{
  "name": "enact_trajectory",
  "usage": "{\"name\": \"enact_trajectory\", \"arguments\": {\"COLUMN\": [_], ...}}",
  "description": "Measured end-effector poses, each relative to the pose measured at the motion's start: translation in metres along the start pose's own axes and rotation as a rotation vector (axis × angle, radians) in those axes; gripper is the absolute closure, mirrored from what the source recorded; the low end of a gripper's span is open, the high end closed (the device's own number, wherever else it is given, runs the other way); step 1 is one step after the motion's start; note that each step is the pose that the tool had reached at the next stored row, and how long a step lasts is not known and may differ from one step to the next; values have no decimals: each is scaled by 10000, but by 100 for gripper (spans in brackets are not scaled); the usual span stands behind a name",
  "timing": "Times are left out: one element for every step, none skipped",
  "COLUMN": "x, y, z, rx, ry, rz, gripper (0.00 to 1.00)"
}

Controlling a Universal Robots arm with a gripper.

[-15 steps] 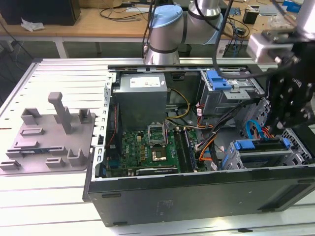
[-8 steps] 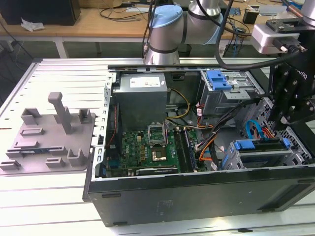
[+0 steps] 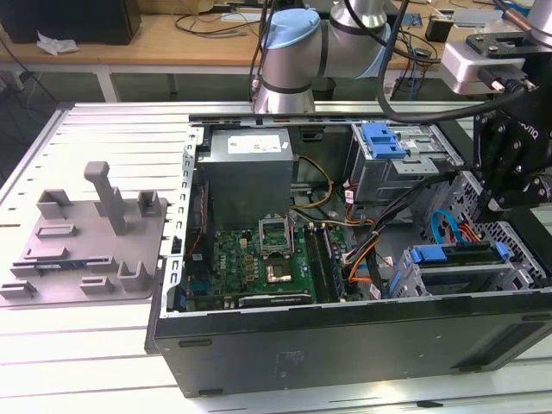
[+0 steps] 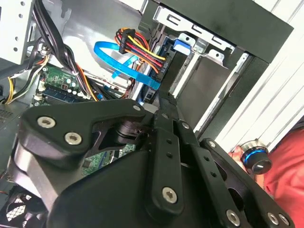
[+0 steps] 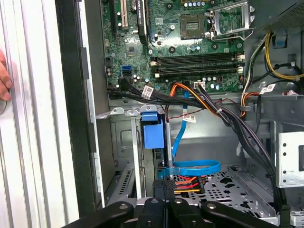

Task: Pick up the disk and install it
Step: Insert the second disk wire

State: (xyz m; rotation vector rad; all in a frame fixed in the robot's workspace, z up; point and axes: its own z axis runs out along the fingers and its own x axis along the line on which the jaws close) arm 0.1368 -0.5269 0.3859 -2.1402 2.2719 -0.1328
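**A:** Where is the disk in relation to you?

**B:** It stands on edge in the drive cage, at the corner of the open computer case on the exterior view's right. Its blue carrier faces up. The long edge runs across the exterior view, left to right.

**A:** And your end effector?

**B:** It hangs just above the disk's end on the exterior view's right, close to the cage. In the first wrist view the thin edge of the disk runs straight away from the end effector, so you are in line with its long axis. The end effector is pressed together, not pinching anything. I cannot tell whether it touches the drive.

**A:** What crowds you?

**B:** A blue flat cable loops just beside the disk's near end, next to a red-and-yellow power lead. The black cable bundle and the motherboard lie beyond, well apart.

**A:** The surface?

**B:** The case sits on a ribbed metal surface, with a grey fixture plate on the exterior view's left. A person's hand rests on the surface outside the case wall.
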Motion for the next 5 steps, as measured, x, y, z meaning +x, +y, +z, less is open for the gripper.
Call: {"name": "enact_trajectory", "arguments": {"x": [0,0,0,0,0], "y": [0,0,0,0,0], "z": [0,0,0,0,0], "rx": [0,0,0,0,0], "ry": [1,1,2,3,3], "rz": [0,0,-1,-1,0], "gripper": [89,89,89,89,89]}}
